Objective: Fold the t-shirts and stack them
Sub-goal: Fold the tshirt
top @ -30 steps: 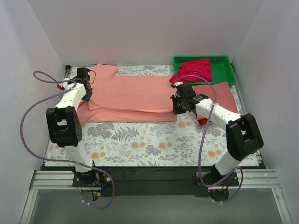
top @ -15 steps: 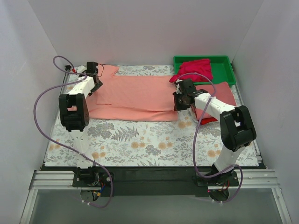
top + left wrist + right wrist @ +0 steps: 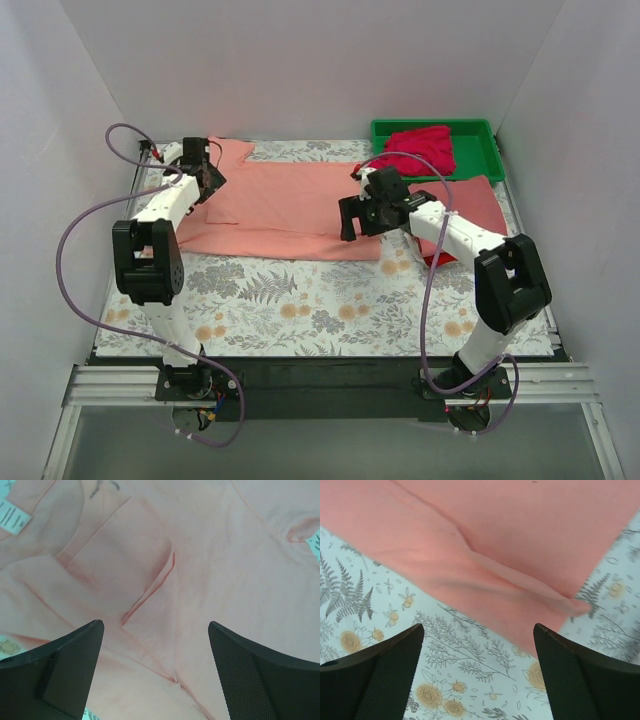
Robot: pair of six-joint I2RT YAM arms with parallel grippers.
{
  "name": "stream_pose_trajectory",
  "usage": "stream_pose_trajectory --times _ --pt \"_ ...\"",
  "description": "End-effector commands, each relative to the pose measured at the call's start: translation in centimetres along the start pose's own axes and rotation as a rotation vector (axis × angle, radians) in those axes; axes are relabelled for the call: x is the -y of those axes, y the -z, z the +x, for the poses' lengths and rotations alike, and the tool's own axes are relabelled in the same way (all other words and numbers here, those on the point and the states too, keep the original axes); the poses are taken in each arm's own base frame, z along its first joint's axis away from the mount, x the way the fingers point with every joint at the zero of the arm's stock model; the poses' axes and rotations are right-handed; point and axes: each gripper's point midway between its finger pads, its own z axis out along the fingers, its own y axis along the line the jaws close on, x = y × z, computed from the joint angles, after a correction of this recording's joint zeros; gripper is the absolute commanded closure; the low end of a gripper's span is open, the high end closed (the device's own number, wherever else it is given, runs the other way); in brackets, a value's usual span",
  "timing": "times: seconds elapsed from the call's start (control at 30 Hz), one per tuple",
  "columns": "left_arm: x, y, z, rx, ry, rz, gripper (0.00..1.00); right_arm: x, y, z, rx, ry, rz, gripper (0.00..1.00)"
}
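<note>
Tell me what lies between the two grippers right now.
The spread salmon-pink t-shirt spans the gap from left gripper to right gripper, per the top view.

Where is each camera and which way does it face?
Top external: above and behind the robot, looking down on the table; left arm and right arm show.
Left wrist: on the left arm, facing down at the salmon-pink t-shirt; open left gripper shows.
Right wrist: facing down at that shirt's edge and the table; open right gripper shows.
All three share the t-shirt.
</note>
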Motion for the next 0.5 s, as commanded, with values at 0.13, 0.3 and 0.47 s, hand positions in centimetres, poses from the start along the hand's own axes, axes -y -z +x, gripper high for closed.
stream_pose_trajectory --times 0.13,0.3,0.47 --pt "-5.7 -1.6 1.8 -0.104 0.195 -0.075 0.15 -3.7 -2.2 -0.2 -0.025 0.019 -0.121 0.02" --pt "-8.4 -3.3 2.8 -0.157 0.249 -0.112 0.15 -1.6 -5.5 -0.5 -0.062 -0.039 -0.075 0.02" --pt "-10.4 -4.7 4.6 -0.197 0.261 -0.165 0.15 1.4 -7.2 -3.9 -0.016 -0.097 -0.044 0.02"
